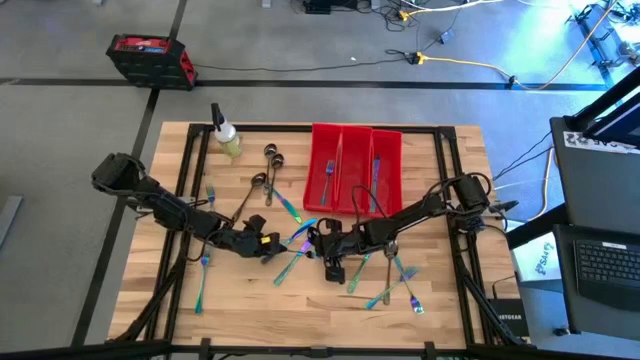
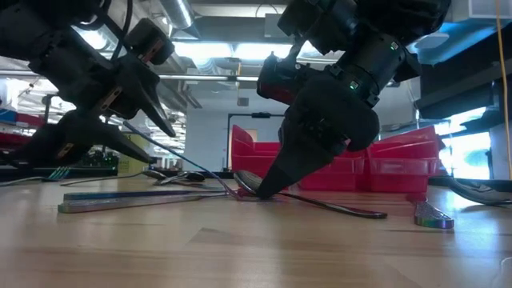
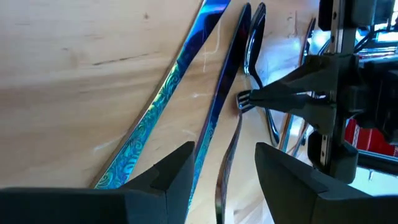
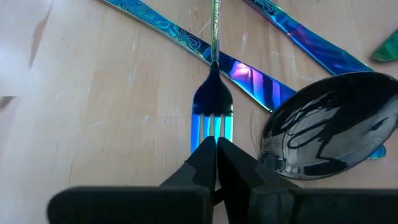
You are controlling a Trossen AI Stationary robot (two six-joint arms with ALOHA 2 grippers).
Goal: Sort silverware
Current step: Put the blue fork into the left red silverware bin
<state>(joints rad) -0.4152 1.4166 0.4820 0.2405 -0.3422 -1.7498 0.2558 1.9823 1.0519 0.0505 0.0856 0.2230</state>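
1. Wooden table (image 1: 150, 260): silverware scattered mid-table; red bins (image 1: 355, 165) behind.
2. Fork (image 4: 212, 118): thin, stiff, likely slippery; best pinched across its handle.
3. Right pincer (image 4: 216, 149): pressed together at fork tines.
4. Left pincer (image 3: 224, 168): spread, over knives (image 3: 180, 74).

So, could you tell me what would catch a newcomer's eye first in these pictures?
Probably the two dark arms meeting at the middle of the wooden table, where the right gripper, shut, pinches the tines of an iridescent blue fork beside a dark spoon. The left gripper faces it with fingers apart over more scattered silverware. Behind them, the red bins at the table's far edge stand out, already holding a few pieces.
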